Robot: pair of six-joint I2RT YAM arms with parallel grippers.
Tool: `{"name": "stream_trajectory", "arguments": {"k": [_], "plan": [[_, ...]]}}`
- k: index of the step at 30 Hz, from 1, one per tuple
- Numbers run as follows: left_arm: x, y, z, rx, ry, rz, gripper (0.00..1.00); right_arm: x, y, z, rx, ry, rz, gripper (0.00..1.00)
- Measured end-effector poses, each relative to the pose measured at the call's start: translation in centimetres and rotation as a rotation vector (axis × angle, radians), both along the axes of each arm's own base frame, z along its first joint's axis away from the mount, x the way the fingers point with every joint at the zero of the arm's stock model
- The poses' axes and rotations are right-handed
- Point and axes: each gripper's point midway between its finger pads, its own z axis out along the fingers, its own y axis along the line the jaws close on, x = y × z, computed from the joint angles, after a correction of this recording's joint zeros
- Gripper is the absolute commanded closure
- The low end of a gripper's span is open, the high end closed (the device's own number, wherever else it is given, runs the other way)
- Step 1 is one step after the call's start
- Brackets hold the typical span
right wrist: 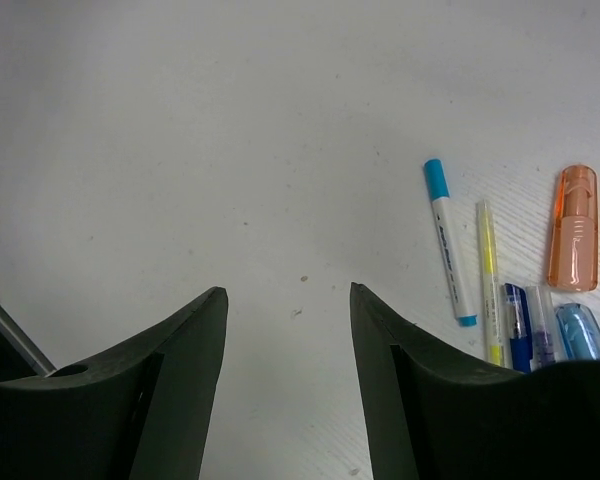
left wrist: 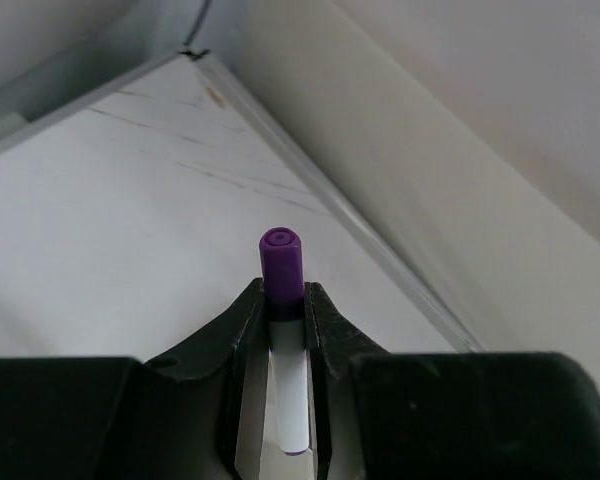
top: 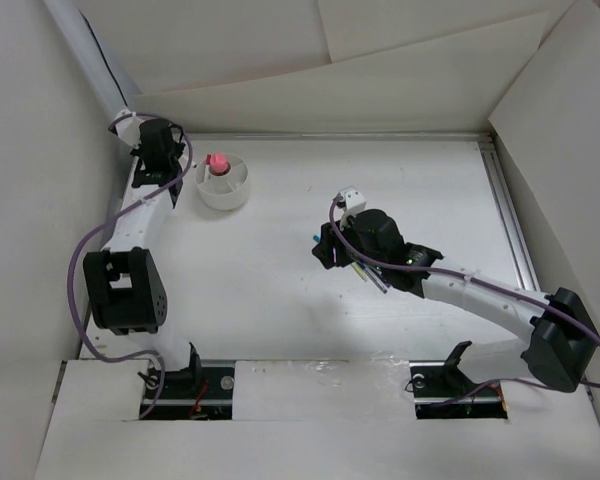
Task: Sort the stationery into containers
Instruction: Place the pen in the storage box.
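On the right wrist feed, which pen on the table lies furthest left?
The white marker with the light-blue cap; the thin yellow pen, dark blue pen and orange piece all lie to its right.

The left arm (top: 138,217) and right arm (top: 470,293) share white links, black joints, looping purple cables (top: 73,275) and black gripper fingers (right wrist: 170,400).

The dark blue plastic pen (right wrist: 517,325) and pale blue translucent cap (right wrist: 581,335) are cut off below by a black finger (right wrist: 460,420) of the right gripper (right wrist: 288,292) (lower ends hidden)
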Motion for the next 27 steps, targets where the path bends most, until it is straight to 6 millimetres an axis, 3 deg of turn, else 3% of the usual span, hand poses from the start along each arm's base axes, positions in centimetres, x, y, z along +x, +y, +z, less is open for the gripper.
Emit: {"name": "stream_trajectory", "arguments": {"k": [2, 5, 19, 27], "plan": [[0.5, 1.8, -1.0, 0.021, 0.041, 0.043, 0.97, 0.0, 0.0, 0.1, 0.000, -0.003, -0.001, 0.42], [1.1, 2.5, -1.9, 0.049, 0.074, 0.062, 0.97, 0.0, -0.1, 0.1, -0.002, -0.005, -0.001, 0.42], [4.0, 2.1, -7.0, 0.160, 0.190, 0.078, 0.97, 0.0, -0.3, -0.5, -0.013, -0.001, -0.009, 0.42], [5.5, 1.2, -7.2, 0.175, 0.165, 0.057, 0.97, 0.2, -0.3, -0.8, -0.019, 0.000, -0.015, 0.42]]}}
